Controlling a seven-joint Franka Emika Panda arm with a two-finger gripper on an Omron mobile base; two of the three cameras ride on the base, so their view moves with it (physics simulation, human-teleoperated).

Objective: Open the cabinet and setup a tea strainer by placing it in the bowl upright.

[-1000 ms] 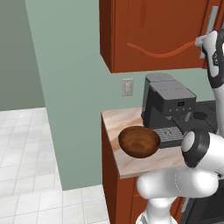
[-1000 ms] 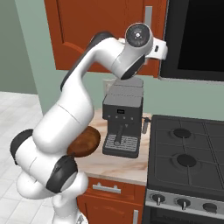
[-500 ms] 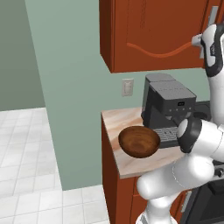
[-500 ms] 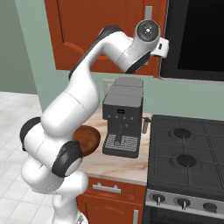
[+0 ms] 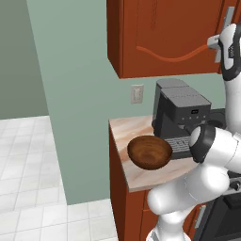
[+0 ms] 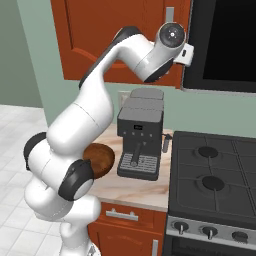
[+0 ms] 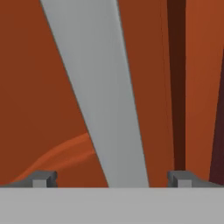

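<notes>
A rendered home kitchen is shown. Reddish-brown wall cabinets [image 5: 164, 37] are hung on a pale green wall above a light stone-patterned counter [image 5: 127, 136], where a dark grey coffee machine [image 6: 140, 132] is set. A black gas stove [image 6: 215, 175] is fitted to the right, and white floor tiles [image 5: 28, 160] are laid to the left.

Pretty flat, even rendered light everywhere, no glare. No shadow under the cabinet [image 5: 164, 37] below the gripper [image 7: 111, 177]. Right ahead of the fingertips, the grey handle [image 7: 98, 92] looks clear and sharp-edged close up.
</notes>
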